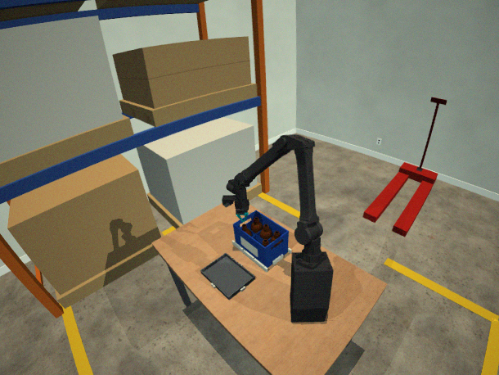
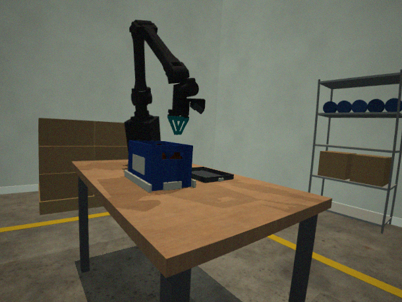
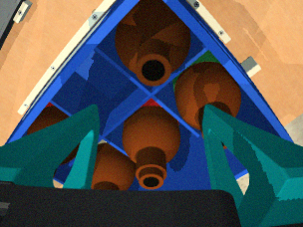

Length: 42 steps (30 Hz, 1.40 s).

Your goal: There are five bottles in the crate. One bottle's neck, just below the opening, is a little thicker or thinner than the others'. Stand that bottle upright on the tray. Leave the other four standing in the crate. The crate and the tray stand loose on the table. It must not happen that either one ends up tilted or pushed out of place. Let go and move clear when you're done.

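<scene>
Brown wooden surface carries all the work items, inside a room with pale grey-green walls. In the top view, the nearest unit is the black pedestal; the black jointed arm rises from it and bends out above the work area. The shallow black tray lies flat near the crate, apart from it, with 0 bottles on it. The open-topped blue crate stands level between low off-white rails. It contains 5 brown bottles, divided by blue partitions. The target bottle is 1 of these 5; which neck differs cannot be told.

The teal claw points down above the crate. Its 2 fingers are spread a little past half of full travel, and it grips nothing.

Beyond the surface, the top view shows the orange-and-blue pallet rack loaded with large boxes, and 1 red pallet jack near the wall. The exterior view shows the grey metal shelf unit holding dark blue round objects and brown boxes.
</scene>
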Motion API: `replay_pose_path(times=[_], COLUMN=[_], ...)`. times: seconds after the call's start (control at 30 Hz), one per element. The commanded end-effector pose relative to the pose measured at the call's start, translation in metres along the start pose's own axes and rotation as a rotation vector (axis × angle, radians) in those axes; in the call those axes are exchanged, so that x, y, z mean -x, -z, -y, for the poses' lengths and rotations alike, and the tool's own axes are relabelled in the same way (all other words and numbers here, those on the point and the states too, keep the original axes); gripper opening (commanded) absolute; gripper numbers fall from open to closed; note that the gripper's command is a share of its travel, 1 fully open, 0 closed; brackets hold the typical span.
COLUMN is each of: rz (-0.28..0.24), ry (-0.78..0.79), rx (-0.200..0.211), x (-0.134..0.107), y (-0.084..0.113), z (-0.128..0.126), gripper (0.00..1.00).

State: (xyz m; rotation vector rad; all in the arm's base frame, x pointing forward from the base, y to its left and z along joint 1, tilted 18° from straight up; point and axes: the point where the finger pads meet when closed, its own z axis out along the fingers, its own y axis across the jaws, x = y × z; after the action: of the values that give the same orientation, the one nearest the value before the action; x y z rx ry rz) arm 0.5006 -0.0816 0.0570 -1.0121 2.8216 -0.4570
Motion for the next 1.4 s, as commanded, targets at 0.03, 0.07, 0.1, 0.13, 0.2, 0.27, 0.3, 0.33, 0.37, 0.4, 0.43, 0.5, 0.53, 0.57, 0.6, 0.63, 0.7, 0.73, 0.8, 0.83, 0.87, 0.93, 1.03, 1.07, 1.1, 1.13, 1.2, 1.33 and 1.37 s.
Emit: replay_pose_path(times=[0.03,0.07,0.1,0.13,0.2,0.27,0.3,0.33,0.37,0.4,0.43,0.5,0.53,0.57,0.6,0.63,0.7,0.73,0.8,0.83,0.87,0.93,1.03,1.07,1.1,1.13,1.2,1.33,1.37], rz=[-0.006,-0.005,-0.002,0.000,-0.003,-0.005,-0.004,-0.001,0.001,0.000,-0.001,-0.001,0.000,-0.001,-0.002,-0.003,-0.002,0.000,0.000,0.000,0.000,0.000,-0.002,-0.002,0.009,0.007,0.004,0.001,0.001], ry=[0.000,0.000,-0.001,-0.002,-0.001,0.000,0.000,-0.001,-0.002,-0.002,-0.001,-0.001,0.004,0.003,0.000,0.000,-0.001,-0.001,-0.001,0.000,0.001,0.001,0.000,0.000,-0.002,-0.002,-0.002,-0.001,-0.001], rx=[0.000,-0.001,-0.004,-0.005,-0.002,0.001,0.000,-0.003,-0.005,-0.004,-0.003,-0.003,-0.002,-0.001,0.000,0.001,0.000,-0.002,-0.002,-0.002,-0.001,-0.001,-0.001,-0.001,-0.012,-0.009,-0.006,-0.003,-0.003], x=[-0.005,-0.004,-0.003,-0.002,-0.003,-0.004,-0.004,-0.002,-0.001,-0.001,-0.002,-0.002,0.000,-0.001,-0.003,-0.003,-0.003,-0.002,-0.002,-0.002,-0.001,-0.001,-0.002,-0.002,0.000,-0.001,-0.001,-0.001,-0.001], y=[-0.012,-0.013,-0.013,-0.014,-0.018,-0.022,-0.023,-0.023,-0.023,-0.025,-0.027,-0.027,-0.028,-0.029,-0.031,-0.033,-0.034,-0.035,-0.037,-0.037,-0.038,-0.039,-0.041,-0.041,-0.034,-0.036,-0.038,-0.041,-0.041], z=[0.003,0.004,0.006,0.007,0.005,0.003,0.004,0.006,0.007,0.007,0.006,0.006,0.004,0.004,0.004,0.004,0.005,0.006,0.006,0.006,0.005,0.005,0.005,0.005,0.008,0.008,0.007,0.006,0.006], gripper=[0.61,0.61,0.61,0.61,0.61,0.61,0.61,0.61,0.61,0.61,0.61,0.61,0.61,0.61,0.61,0.61,0.61,0.61,0.61,0.61,0.61,0.61,0.61,0.61,0.61,0.61,0.61,0.61,0.61])
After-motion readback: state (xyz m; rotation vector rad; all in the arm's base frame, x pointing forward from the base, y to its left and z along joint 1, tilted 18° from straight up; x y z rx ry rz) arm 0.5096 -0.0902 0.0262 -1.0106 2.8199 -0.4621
